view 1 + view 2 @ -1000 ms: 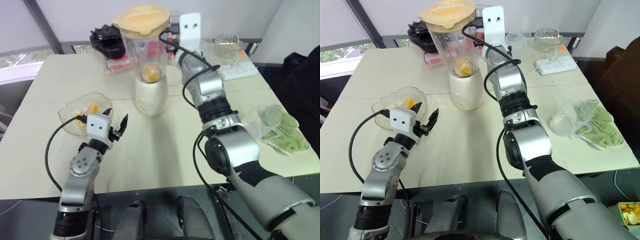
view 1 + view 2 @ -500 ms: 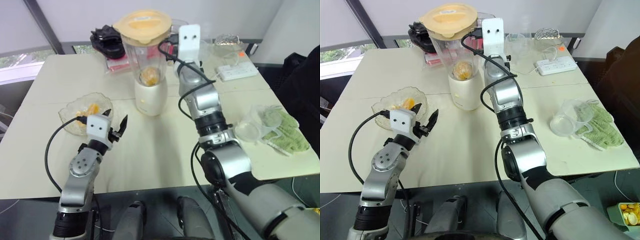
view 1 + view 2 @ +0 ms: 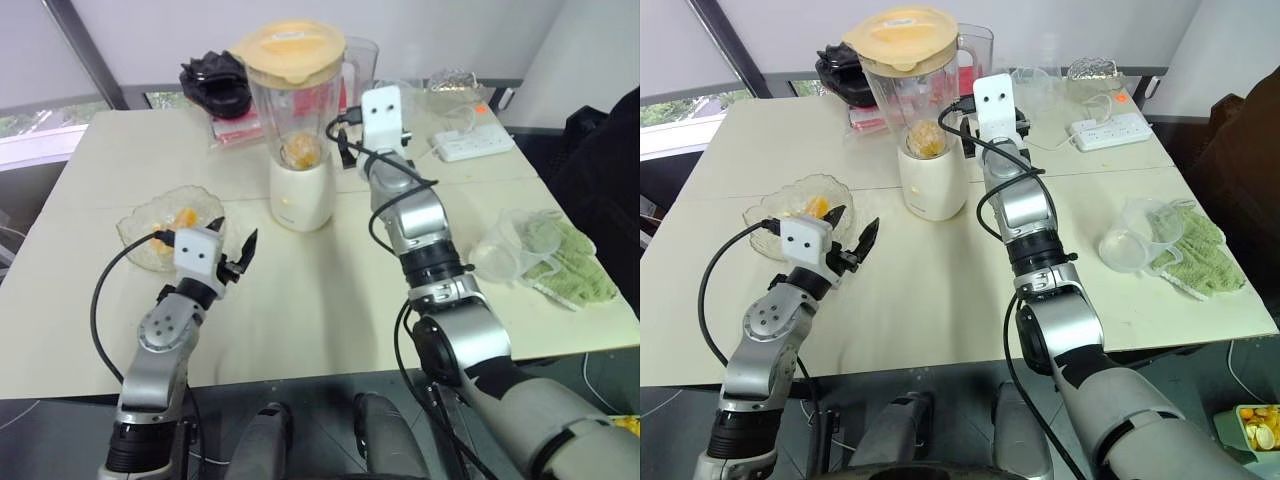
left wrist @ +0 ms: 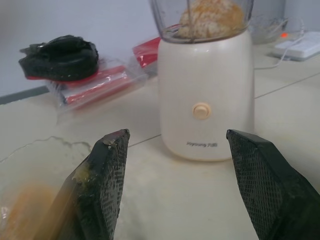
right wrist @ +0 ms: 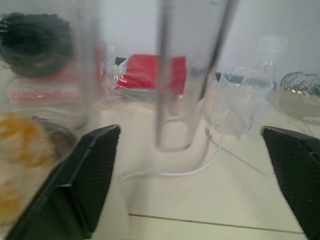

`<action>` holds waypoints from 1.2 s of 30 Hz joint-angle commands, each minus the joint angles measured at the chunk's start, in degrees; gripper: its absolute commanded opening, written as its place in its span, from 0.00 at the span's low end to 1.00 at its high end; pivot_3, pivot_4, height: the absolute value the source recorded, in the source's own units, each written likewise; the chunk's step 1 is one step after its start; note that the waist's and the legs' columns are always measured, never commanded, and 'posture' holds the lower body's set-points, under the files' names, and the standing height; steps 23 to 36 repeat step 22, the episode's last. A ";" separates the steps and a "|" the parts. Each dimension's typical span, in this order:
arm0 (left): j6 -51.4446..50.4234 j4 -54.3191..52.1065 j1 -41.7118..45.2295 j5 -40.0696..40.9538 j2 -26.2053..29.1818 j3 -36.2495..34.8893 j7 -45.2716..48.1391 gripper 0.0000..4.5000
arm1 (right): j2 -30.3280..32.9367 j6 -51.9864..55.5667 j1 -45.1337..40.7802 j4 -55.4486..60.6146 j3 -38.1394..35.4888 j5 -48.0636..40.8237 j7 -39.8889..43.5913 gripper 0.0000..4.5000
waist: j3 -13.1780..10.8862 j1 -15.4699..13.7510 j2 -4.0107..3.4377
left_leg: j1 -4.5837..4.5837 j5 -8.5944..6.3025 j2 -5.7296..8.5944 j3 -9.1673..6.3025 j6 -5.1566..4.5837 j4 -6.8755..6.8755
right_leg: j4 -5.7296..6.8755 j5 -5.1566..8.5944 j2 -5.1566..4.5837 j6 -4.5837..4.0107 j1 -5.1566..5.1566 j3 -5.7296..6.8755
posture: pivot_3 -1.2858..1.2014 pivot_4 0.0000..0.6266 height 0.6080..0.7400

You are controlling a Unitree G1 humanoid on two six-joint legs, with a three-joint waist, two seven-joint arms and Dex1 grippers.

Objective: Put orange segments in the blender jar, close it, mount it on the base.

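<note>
While the cream counter [image 3: 330, 320] carries everything in play, the task looks nearly finished as judged from how things stand. The blender jar [image 3: 295, 110] sits upright on the base [image 3: 300, 195] near the middle of the counter, its flat pale orange lid [image 3: 290, 50] seated across the top. Orange segments [image 3: 300, 150] are piled inside at the bottom of the jar, over the blade hub. Loading, closing and mounting all appear done; what may be left is only a check that the jar is locked in its socket, which the pictures cannot settle.

Right end effector [image 5: 190, 190] stands just beside the jar's handle [image 5: 192, 75], its two black fingers spread wide with the handle between them and nothing gripped. Left end effector [image 4: 175, 190] hovers low over the counter, well apart from the base, fingers parted and empty, with a smear of pulp on one fingertip [image 4: 82, 172].

A scalloped glass dish [image 3: 165, 230] beside the left arm holds a few more orange pieces.

On the front of the base, under a small round button [image 4: 201, 111], there is a short line of brand print; it is too small to read with certainty.
</note>
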State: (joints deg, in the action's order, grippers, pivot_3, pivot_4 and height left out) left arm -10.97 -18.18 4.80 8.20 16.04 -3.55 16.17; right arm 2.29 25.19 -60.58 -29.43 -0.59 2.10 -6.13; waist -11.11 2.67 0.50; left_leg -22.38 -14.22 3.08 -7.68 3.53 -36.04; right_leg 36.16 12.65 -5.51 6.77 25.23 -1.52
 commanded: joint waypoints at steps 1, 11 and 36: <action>0.04 -1.79 -0.24 0.63 0.35 -0.47 0.54 0.72 | 2.82 -0.91 5.26 9.51 1.12 -0.42 5.31 0.98 | 0.00 -0.18 0.00 | 0.00 0.00 0.00 0.00 0.00 -0.01 | 0.00 0.00 0.00 0.00 -0.01 0.00 | 0.52 0.24 1.00; -1.48 -6.28 -3.14 2.62 1.11 -2.11 1.64 0.72 | 23.06 2.11 26.23 37.33 2.01 -11.16 37.20 0.98 | 0.00 -0.17 0.03 | 0.00 -0.01 0.02 -0.03 -0.01 -0.10 | -0.08 0.00 -0.01 0.04 -0.15 0.01 | 0.52 0.24 1.00; -9.56 -17.41 -6.95 6.75 5.64 -6.73 2.20 0.72 | 42.66 7.75 36.27 47.86 -7.07 -26.75 58.28 0.98 | -0.05 -0.41 0.11 | 0.42 -0.02 -0.01 0.00 -0.03 -0.19 | -0.25 0.04 -0.01 0.02 -0.73 0.03 | 0.52 0.24 1.00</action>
